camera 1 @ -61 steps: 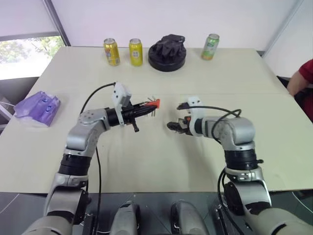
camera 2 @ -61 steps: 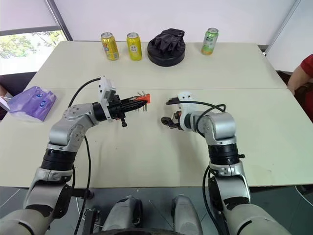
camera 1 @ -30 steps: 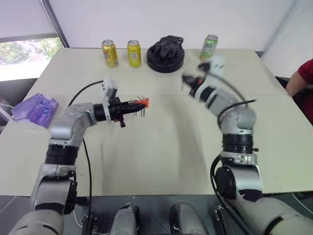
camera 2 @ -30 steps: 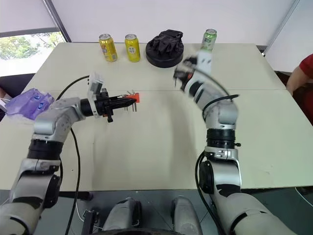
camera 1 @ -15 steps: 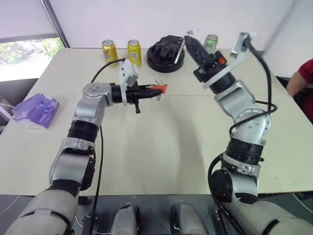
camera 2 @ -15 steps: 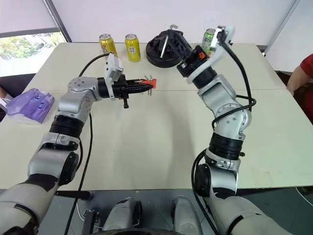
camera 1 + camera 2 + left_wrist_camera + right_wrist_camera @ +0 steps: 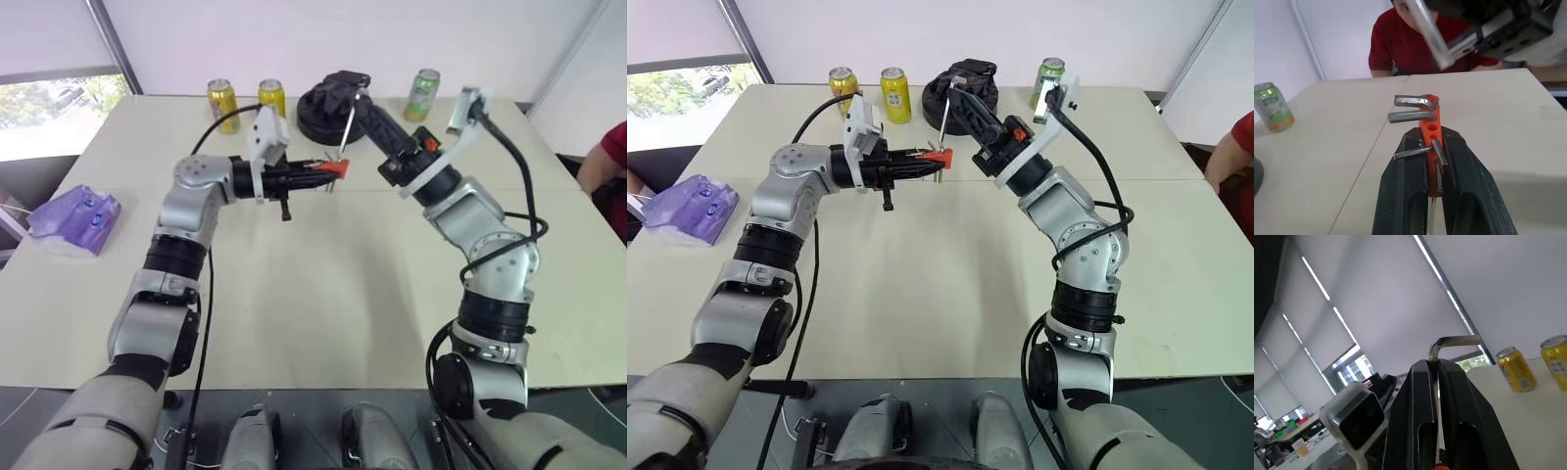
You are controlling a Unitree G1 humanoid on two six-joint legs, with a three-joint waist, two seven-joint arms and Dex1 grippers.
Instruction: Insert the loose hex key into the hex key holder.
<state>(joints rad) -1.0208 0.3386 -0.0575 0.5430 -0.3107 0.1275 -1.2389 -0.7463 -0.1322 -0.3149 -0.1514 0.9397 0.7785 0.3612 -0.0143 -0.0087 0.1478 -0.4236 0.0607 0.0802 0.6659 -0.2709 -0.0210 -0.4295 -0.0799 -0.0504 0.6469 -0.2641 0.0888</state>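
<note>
The hex key holder (image 7: 334, 168) is a small orange block with short metal keys sticking out. My left gripper (image 7: 318, 176) is shut on it and holds it level above the table, pointing right. In the left wrist view the hex key holder (image 7: 1430, 128) sits between the two black fingers (image 7: 1406, 171). My right gripper (image 7: 361, 106) is shut on the loose hex key (image 7: 346, 124), a thin silver rod that hangs steeply. Its lower end is just above the holder. In the right wrist view, the bent end of the loose hex key (image 7: 1452, 340) sticks out past the fingertips.
At the table's far edge stand two yellow cans (image 7: 222, 104) (image 7: 271, 98), a black round base with a dark bundle on it (image 7: 328, 113) and a green can (image 7: 423, 94). A purple packet (image 7: 76, 217) lies at the left. A person in red (image 7: 605, 157) sits at the right edge.
My left gripper has carried the holder up and to the right. My right gripper has shut on the loose hex key and lifted it up above the holder.
</note>
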